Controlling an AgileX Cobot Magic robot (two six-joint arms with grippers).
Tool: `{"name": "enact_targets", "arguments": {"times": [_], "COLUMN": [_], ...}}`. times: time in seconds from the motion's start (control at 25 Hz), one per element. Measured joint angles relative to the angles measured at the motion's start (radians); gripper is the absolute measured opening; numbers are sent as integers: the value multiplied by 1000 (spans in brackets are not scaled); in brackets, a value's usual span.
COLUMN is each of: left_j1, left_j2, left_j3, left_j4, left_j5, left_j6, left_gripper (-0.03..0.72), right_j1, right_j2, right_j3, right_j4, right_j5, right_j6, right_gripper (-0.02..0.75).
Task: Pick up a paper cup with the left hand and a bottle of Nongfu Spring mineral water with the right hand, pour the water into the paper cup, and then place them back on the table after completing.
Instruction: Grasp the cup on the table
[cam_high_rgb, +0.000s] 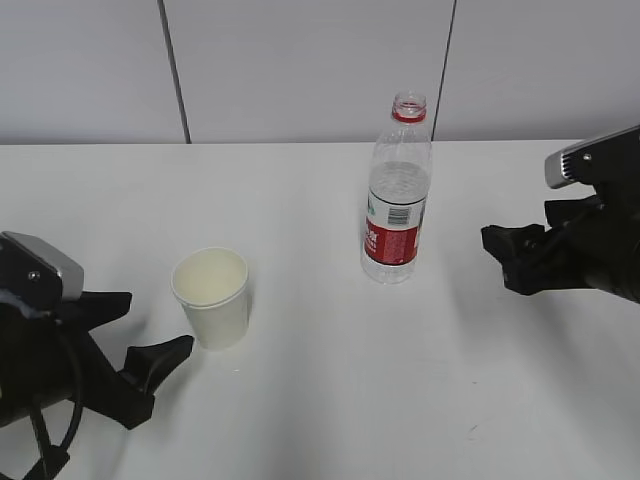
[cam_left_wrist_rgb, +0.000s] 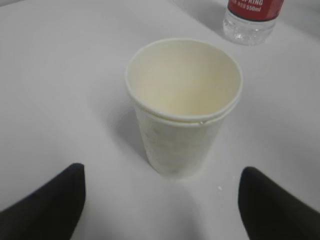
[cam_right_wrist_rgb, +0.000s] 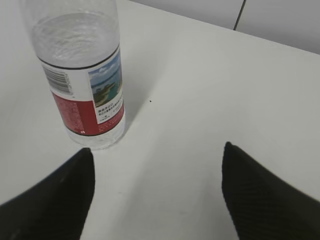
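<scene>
A white paper cup (cam_high_rgb: 212, 296) stands upright on the white table (cam_high_rgb: 330, 400), left of the middle; it fills the left wrist view (cam_left_wrist_rgb: 182, 102) and looks empty. A clear, uncapped Nongfu Spring bottle (cam_high_rgb: 397, 195) with a red label stands upright right of the middle, water reaching above the label; it also shows in the right wrist view (cam_right_wrist_rgb: 80, 70). My left gripper (cam_high_rgb: 150, 325) is open and empty, just left of the cup. My right gripper (cam_high_rgb: 500, 255) is open and empty, to the right of the bottle and apart from it.
A pale panelled wall (cam_high_rgb: 300, 70) runs behind the table's far edge. A few faint dark specks mark the tabletop, one (cam_right_wrist_rgb: 150, 101) near the bottle.
</scene>
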Motion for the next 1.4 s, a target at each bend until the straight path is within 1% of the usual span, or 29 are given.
{"name": "enact_targets", "arguments": {"times": [0.24,0.44,0.72,0.92,1.2,1.4], "left_j1": [0,0,0,0,0,0], "left_j2": [133,179,205,227,251,280], "left_j3": [-30,-47,-106,-160,-215,-236], "left_j4": [23,23,25,58,70,105], "left_j5": [-117,-171,-167,-102,-83,-68], "left_j6": [0,0,0,-7,-18,-33], "left_gripper": [608,610,612,612,607,594], "right_j1": [0,0,2,2,3,3], "right_j2": [0,0,5,19,22,26], "right_j3": [0,0,0,-2,-2,-2], "right_j4": [-20,-21,-22,-22,-23,-23], "right_j5": [-2,-2,-3,-3,-24,-35], "right_j6": [2,2,7,7,9,9], "right_gripper": [587,587,587,587,587,587]}}
